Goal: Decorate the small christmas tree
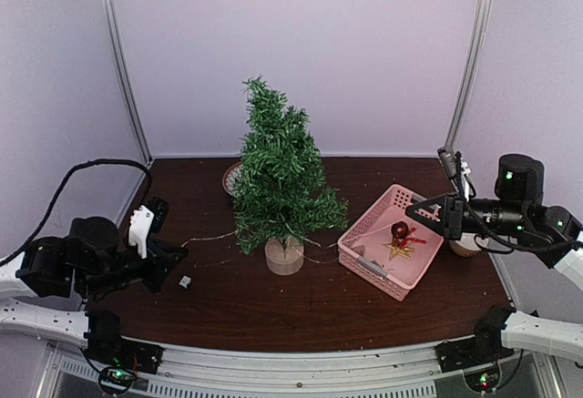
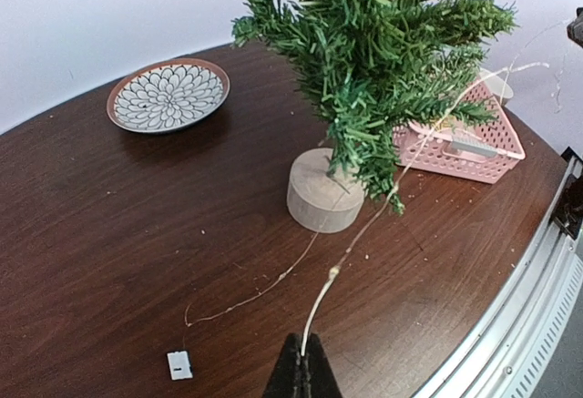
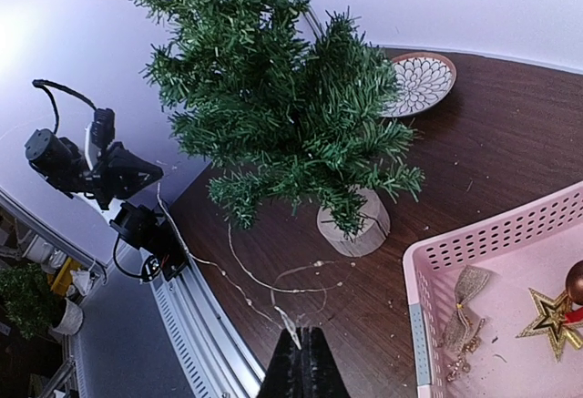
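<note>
The small christmas tree (image 1: pixel 278 175) stands mid-table on its round wooden stump (image 1: pixel 284 257). It also shows in the left wrist view (image 2: pixel 383 34) and the right wrist view (image 3: pixel 273 97). A thin wire light string (image 2: pixel 319 302) runs from my left gripper (image 2: pixel 302 354) up into the lower branches, with slack lying on the table (image 3: pixel 246 275). My left gripper (image 1: pixel 176 255) is shut on the string, left of the tree. My right gripper (image 3: pixel 302 339) is shut on another part of the string and hangs above the basket's far side (image 1: pixel 421 209).
A pink basket (image 1: pixel 364 257) right of the tree holds a red bauble (image 1: pixel 399 230), a gold star (image 3: pixel 547 311) and a burlap bow (image 3: pixel 465 289). A patterned plate (image 2: pixel 168 96) sits behind the tree. A small white box (image 2: pixel 179 364) lies near the left gripper.
</note>
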Robot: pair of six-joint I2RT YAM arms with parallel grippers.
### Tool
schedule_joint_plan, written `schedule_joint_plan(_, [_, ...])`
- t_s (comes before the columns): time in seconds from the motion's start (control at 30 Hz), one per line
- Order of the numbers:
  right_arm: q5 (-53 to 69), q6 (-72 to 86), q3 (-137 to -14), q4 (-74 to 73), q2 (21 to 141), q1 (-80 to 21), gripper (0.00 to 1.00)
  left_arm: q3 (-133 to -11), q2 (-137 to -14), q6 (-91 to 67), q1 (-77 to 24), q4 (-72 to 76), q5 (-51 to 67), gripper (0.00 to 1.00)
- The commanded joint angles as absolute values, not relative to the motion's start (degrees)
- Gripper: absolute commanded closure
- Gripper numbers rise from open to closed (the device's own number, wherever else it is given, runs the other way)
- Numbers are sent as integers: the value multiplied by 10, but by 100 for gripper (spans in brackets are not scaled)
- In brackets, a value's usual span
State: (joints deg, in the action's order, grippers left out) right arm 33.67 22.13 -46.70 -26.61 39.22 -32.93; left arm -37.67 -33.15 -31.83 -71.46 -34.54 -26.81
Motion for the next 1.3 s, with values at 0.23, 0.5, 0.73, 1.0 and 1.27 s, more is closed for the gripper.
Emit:
schedule_joint_plan(0.23, [429,216,-408,-236,464,-336,100,-416,-322,-235,-709,-316,-247,100])
schedule_joint_plan(0.5, [412,193,-399,-251,504,-393,100,-471,-360,-148,-708,-293,-203,100])
schedule_joint_plan(0.73, [362,186,-403,-285,556,-417,59,-537,-466,-88,-708,-291,-159,100])
schedule_joint_plan(1.0, [330,205,-400,-308,608,-425,12,-551,-489,-63,-694,-269,-146,100])
schedule_joint_plan(1.27, [310,232,-395,-305,680,-427,2,-550,-508,-56,-687,-261,-123,100])
